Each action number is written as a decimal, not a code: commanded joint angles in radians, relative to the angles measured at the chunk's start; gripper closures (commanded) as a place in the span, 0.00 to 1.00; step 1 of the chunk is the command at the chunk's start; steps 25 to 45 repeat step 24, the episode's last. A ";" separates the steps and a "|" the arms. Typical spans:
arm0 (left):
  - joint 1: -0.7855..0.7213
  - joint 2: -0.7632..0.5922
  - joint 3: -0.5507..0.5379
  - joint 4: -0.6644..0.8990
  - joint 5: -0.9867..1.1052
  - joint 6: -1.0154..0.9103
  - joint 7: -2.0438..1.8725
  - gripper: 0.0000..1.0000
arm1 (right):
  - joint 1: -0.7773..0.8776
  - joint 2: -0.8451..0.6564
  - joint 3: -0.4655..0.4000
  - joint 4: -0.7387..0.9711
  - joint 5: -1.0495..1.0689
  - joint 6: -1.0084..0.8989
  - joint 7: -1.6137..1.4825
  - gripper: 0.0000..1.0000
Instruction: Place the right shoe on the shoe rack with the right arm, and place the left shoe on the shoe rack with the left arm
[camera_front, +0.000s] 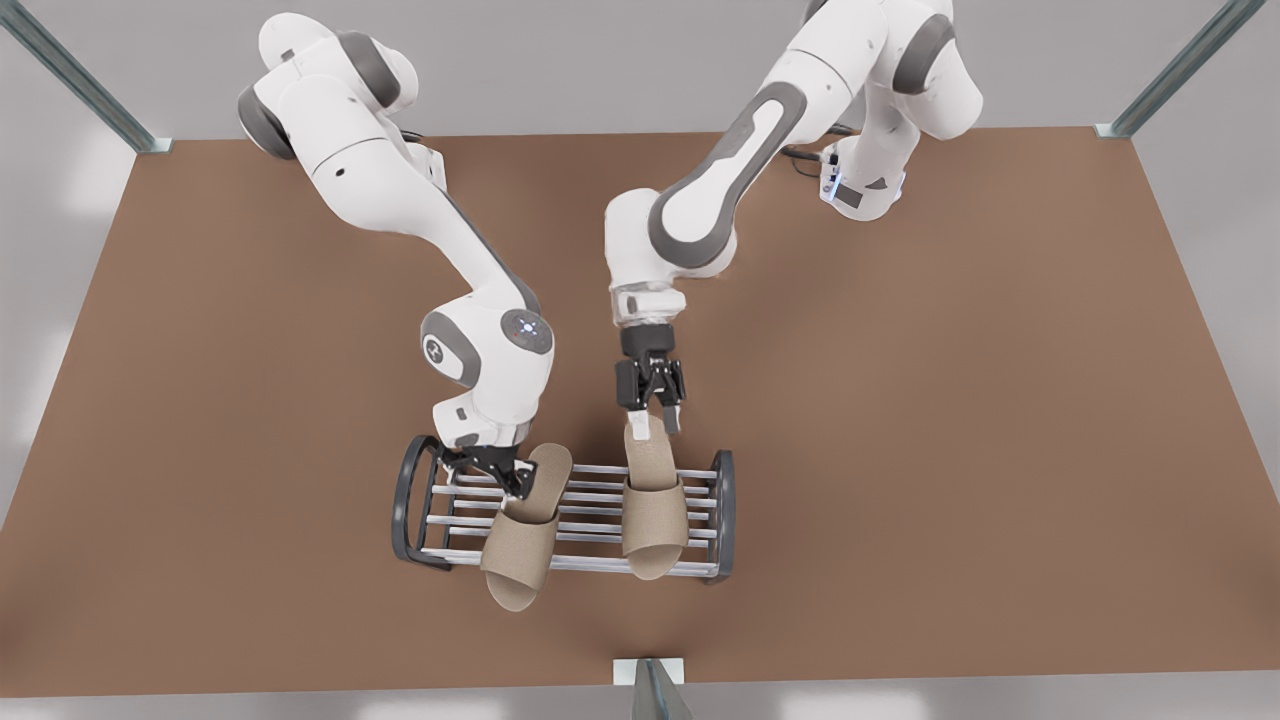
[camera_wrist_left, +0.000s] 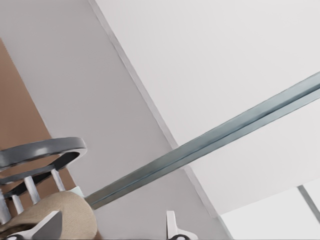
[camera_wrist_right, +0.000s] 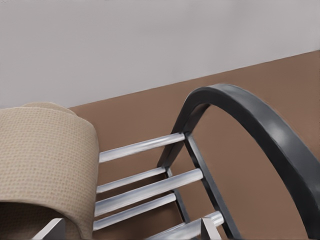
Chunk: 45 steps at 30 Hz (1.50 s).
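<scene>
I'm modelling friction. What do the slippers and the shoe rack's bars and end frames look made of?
Slippers: beige woven fabric, matte; a fine dotted weave shows on the strap. Shoe rack bars: probably polished metal, silver with highlights. End frames: dark grey, semi-gloss, metal or plastic.

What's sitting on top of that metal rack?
Two tan slippers lie across the shoe rack: one slipper overhangs its front bar, the other slipper sits more squarely. Each covers part of the bars. One gripper touches the first; the other gripper is open at the heel of the second.
</scene>
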<state>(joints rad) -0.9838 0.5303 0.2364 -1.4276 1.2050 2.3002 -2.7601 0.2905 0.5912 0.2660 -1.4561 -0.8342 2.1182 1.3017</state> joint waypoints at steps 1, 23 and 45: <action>-0.009 -0.042 0.004 0.024 -0.634 -0.635 1.845 0.00 | -0.007 -0.053 0.002 -0.041 0.012 0.006 0.061 0.00; 0.655 -0.469 -0.190 -0.034 -1.095 -0.760 2.673 0.00 | -0.125 -0.373 -0.383 -0.013 0.796 -0.616 -1.326 0.00; 0.655 -0.469 -0.190 -0.034 -1.093 -0.760 2.674 0.00 | -0.123 -0.373 -0.384 -0.013 0.796 -0.616 -1.326 0.00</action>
